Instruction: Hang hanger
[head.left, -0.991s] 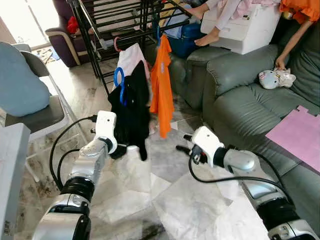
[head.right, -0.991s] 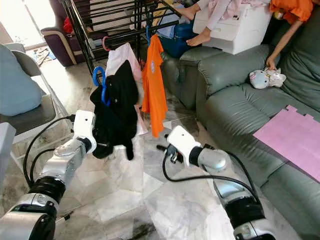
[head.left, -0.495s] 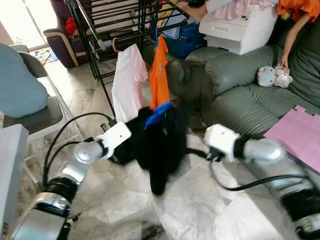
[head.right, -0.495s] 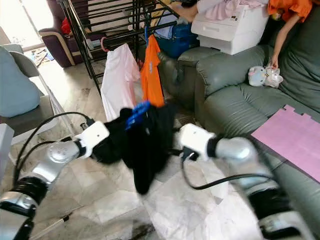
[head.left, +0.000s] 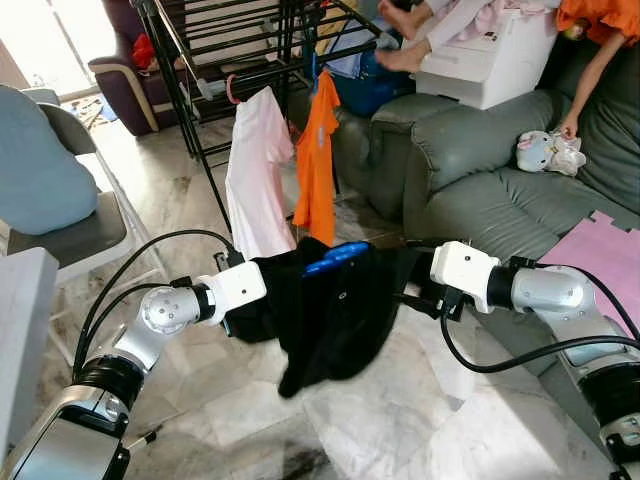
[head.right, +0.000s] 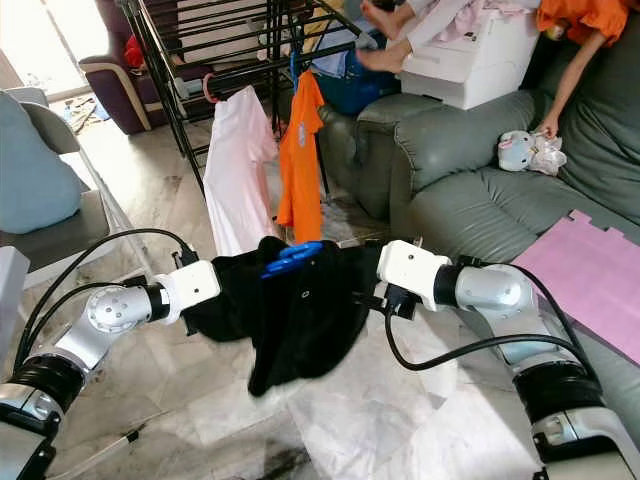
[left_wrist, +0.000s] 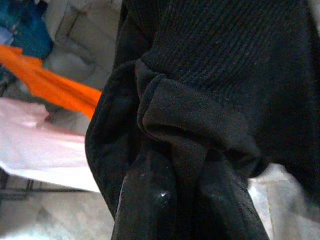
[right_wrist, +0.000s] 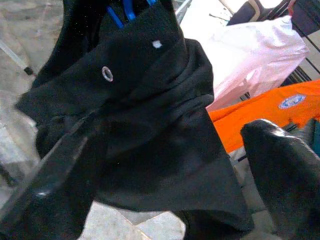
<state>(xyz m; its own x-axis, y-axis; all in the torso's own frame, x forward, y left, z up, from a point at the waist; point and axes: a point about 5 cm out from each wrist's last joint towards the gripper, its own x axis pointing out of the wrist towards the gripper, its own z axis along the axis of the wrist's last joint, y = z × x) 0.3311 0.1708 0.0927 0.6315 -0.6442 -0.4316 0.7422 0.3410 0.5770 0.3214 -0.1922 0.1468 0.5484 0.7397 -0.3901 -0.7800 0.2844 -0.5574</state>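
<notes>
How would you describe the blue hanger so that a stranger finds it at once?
Look before the black drying rack, where a black garment is stretched between the robot's two arms. The blue hanger pokes out at its top edge. It is the only bright blue piece against the dark cloth.

A home living room, grey-green leather sofa (head.left: 480, 190) at 2 o'clock, marble-tiled floor (head.left: 390, 410), black clothes-drying rack (head.left: 250, 60) at 12 o'clock with shirts hanging, purple armchair (head.left: 125, 65) at 11 o'clock, plush toy (head.left: 548, 155) on the sofa.
</notes>
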